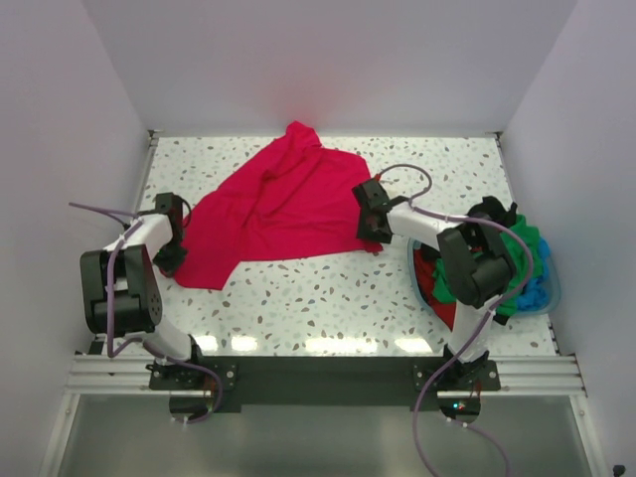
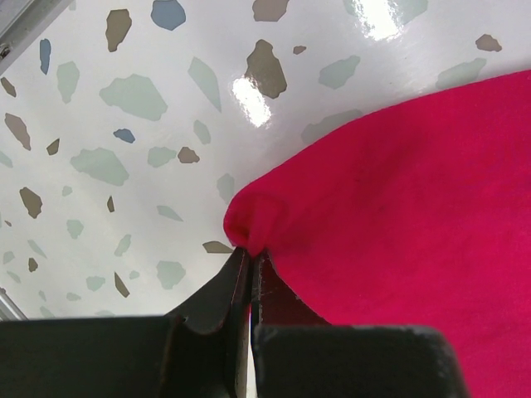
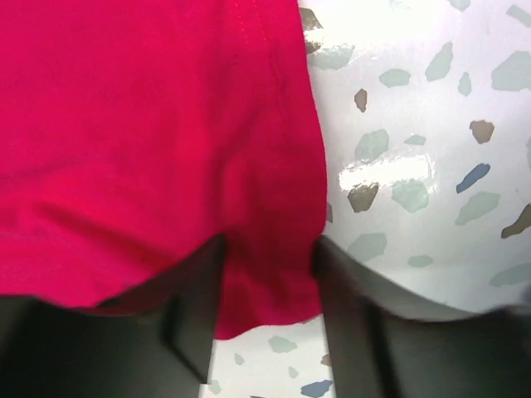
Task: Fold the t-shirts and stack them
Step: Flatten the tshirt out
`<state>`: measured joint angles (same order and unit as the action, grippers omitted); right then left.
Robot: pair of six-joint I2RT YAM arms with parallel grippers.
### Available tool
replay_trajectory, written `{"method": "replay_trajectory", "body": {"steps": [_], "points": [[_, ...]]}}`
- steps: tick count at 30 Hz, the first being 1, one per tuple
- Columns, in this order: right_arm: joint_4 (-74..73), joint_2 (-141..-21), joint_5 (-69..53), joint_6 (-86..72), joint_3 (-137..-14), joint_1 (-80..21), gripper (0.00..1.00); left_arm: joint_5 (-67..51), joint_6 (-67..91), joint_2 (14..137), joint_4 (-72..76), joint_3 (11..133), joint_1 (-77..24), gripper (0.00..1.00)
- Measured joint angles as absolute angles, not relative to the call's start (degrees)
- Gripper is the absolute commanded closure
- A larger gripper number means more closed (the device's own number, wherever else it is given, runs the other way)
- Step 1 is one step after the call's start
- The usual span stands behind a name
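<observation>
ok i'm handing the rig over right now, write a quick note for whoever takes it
Grips: left end effector is shut on the near-left corner of the crimson t-shirt. The right end effector is open, jaws apart astride the shirt's right edge, not yet pinching.
Where: the crimson t-shirt lies spread and rumpled on the table. The other t-shirts are heaped in the blue basket on the right.
Done: one shirt laid out, no fold yet.
Left: close the right grip, fold, then fold and stack the rest.

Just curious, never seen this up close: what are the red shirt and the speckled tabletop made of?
Red shirt: probably soft matte cotton knit; it drapes in wrinkles, stitched hem. Tabletop: glossy terrazzo-look surface, maybe laminate; lamp glare shows.
</observation>
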<state>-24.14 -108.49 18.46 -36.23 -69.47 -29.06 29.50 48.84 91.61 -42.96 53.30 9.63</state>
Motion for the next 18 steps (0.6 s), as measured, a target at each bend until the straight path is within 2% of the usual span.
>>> {"method": "replay_trajectory", "body": {"steps": [2, 6, 7, 13, 18], "points": [[-24.01, -108.49, 18.63, -36.71, -69.36, -29.32, 0.69, 29.28, 48.84, 91.48, -42.98, 53.30, 9.63, 1.00], [-21.85, -107.70, 18.96, -37.93, -67.72, -29.80, 0.90, 28.88, 48.84, 90.43, -42.98, 53.30, 9.63, 1.00], [-21.21, -107.28, 18.96, -38.22, -67.11, -29.93, 1.00, 28.75, 48.82, 90.06, -42.98, 53.30, 9.63, 1.00], [-22.15, -102.69, 19.07, -37.39, -64.34, -30.39, 1.00, 27.29, 48.29, 84.82, -44.05, 53.45, 9.63, 1.00], [-25.65, -89.27, 20.08, -33.74, -65.67, -30.76, 1.00, 25.63, 46.65, 73.32, -48.25, 59.51, 9.63, 1.00]]}}
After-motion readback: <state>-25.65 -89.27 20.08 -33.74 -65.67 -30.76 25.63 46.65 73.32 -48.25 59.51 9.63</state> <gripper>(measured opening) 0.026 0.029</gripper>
